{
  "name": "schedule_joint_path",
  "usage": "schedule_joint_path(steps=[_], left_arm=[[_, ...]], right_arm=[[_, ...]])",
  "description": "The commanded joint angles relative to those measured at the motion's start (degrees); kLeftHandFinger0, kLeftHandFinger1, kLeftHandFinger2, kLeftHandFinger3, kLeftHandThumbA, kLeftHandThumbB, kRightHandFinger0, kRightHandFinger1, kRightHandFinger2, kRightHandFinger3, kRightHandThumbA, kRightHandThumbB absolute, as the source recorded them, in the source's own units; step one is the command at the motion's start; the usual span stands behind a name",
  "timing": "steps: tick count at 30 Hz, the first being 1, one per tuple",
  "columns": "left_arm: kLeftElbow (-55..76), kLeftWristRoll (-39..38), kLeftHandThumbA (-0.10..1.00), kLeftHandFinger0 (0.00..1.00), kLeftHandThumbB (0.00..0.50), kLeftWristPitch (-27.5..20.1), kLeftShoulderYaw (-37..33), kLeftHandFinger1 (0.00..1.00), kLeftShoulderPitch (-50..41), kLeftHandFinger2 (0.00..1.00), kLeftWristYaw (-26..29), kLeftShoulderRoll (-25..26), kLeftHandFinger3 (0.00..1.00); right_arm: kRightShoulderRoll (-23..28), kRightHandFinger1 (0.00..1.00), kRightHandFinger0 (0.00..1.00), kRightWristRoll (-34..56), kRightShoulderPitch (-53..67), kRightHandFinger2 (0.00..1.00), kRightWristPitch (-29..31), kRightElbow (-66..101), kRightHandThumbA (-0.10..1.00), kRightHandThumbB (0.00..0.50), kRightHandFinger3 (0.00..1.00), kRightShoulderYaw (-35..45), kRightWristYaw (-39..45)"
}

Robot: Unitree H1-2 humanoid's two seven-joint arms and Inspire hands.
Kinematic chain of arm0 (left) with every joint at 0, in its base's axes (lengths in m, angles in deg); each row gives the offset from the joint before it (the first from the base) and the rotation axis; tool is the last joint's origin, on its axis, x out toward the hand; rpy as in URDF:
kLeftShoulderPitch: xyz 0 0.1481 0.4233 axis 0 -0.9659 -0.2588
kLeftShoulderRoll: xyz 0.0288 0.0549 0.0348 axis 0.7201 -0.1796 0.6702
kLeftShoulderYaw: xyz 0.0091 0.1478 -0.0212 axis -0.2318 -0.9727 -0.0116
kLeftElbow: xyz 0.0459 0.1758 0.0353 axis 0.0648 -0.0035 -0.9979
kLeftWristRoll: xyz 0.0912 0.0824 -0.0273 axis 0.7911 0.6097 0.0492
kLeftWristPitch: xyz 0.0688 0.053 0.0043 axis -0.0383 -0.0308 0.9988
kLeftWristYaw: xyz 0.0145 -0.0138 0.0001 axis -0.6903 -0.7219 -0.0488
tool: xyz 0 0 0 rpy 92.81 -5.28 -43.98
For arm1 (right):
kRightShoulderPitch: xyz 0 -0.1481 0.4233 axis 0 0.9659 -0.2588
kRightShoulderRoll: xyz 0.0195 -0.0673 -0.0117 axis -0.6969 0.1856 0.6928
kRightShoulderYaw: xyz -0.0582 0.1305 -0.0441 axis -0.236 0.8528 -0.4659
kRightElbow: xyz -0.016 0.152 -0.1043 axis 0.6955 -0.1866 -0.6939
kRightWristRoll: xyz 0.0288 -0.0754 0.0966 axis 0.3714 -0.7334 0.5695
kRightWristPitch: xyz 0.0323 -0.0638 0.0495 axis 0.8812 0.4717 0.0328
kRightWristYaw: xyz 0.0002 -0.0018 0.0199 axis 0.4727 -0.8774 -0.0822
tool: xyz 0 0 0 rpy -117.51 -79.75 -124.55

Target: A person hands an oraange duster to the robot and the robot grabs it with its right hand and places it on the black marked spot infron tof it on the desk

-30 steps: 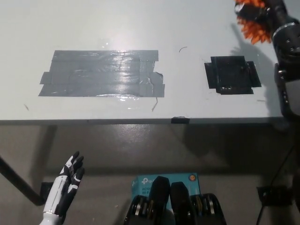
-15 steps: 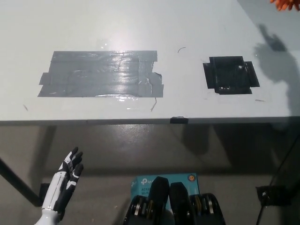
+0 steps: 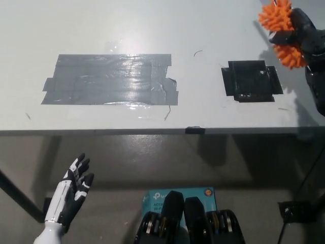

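While the right hand [image 3: 299, 35] hangs above the desk's [image 3: 203, 25] far right corner, its black fingers are wrapped around the orange duster [image 3: 280, 28], whose spiky tufts show on both sides of the grip: one bunch toward the far edge, another nearer the right edge. Whether the duster touches the desk cannot be told from this view; a soft shadow lies just under it on the grey top. Its arm runs down along the right edge.

The black spot [image 3: 251, 81], a square of dark tape with small tabs at its sides, lies toward the right end of the desk, between the middle and the near edge. It is bare, and the duster sits apart from it, off toward the far right corner.

A broad grey tape patch [image 3: 109, 80], made of overlapping strips and shining under the light, lies on the left half of the desk, well apart from the black spot. A short dark tab [image 3: 195, 130] sits on the near edge, between the two.

Below the near edge, off the desk and to the left, the white left hand [image 3: 73, 190] rests with fingers spread, holding nothing. A blue box [image 3: 160, 195] lies on the floor under the near edge.
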Motion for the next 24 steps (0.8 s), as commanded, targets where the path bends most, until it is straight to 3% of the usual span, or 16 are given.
schedule_joint_path(steps=[1,2,3,4,5,6,7,9,12,13,16,20,24], left_arm=[[1.92,-0.19,0.80,0.95,0.127,0.28,0.60,1.00,1.08,1.00,-0.26,1.15,1.00],[1.83,0.02,0.80,0.94,0.120,0.02,0.59,1.00,1.02,1.00,-0.16,1.18,1.00],[1.88,0.11,0.80,0.94,0.114,0.01,0.56,1.00,0.88,1.00,-0.13,1.18,1.00],[1.97,0.15,0.80,0.94,0.113,0.11,0.54,1.00,0.70,1.00,-0.13,1.17,1.00],[2.03,0.17,0.80,0.94,0.111,0.22,0.53,1.00,0.65,1.00,-0.16,1.19,1.00],[2.17,0.06,0.78,0.94,0.107,0.49,0.51,1.00,0.58,1.00,-0.34,1.27,1.00],[2.33,-0.09,0.78,0.94,0.107,0.77,0.48,1.00,0.49,1.00,-0.55,1.37,1.00],[2.55,0.06,0.74,0.95,0.141,1.43,0.47,1.00,0.49,1.00,-0.50,1.36,1.00],[2.22,0.54,0.69,0.95,0.149,1.80,0.36,1.00,1.39,1.00,-0.39,1.51,1.00],[1.99,0.81,0.67,0.96,0.157,1.48,0.23,1.00,1.41,1.00,-0.38,1.55,1.00],[2.23,1.48,0.67,0.99,0.161,1.62,0.06,1.00,1.30,1.00,-0.22,1.65,1.00],[2.18,1.26,0.67,0.98,0.163,1.58,0.17,1.00,1.65,1.00,-0.30,1.76,1.00],[1.94,0.43,0.65,0.97,0.165,1.39,0.38,1.00,1.81,1.00,-0.54,1.76,1.00]], right_arm=[[1.85,0.64,0.18,-0.09,-5.69,0.92,7.13,-2.79,-0.10,0.223,0.93,-1.47,-1.46],[1.70,0.63,0.25,0.44,-5.90,0.89,6.87,-3.67,-0.10,0.183,1.00,-1.44,-0.57],[1.58,0.83,0.43,1.47,-6.03,1.00,6.67,-4.38,-0.10,0.202,1.00,-0.95,0.74],[1.49,0.80,0.41,2.51,-6.15,1.00,6.70,-5.05,-0.10,0.210,1.00,-0.42,1.89],[1.81,1.00,0.62,2.35,-6.30,1.00,6.99,-5.44,-0.03,0.208,1.00,-1.22,4.08],[2.25,1.00,1.00,1.80,-6.46,1.00,7.68,-5.98,0.15,0.258,1.00,-2.30,5.94],[2.60,1.00,1.00,1.34,-6.61,1.00,8.42,-6.57,0.15,0.258,1.00,-3.19,7.22],[3.17,1.00,1.00,2.31,-6.72,1.00,9.61,-6.75,0.37,0.377,1.00,-3.20,9.42],[4.04,1.00,1.00,5.80,-6.30,1.00,11.23,-4.43,0.47,0.438,1.00,-1.15,12.35],[4.13,1.00,1.00,6.28,-5.98,1.00,10.63,-1.97,0.53,0.432,1.00,-0.98,13.33],[4.07,1.00,1.00,7.42,-5.40,1.00,10.57,1.61,0.54,0.424,1.00,-0.82,15.45],[3.84,1.00,1.00,8.15,-5.43,1.00,8.88,4.26,0.56,0.480,1.00,-0.98,17.19],[4.84,1.00,1.00,8.30,-4.44,1.00,7.20,8.49,0.64,0.476,1.00,-1.19,18.65]])
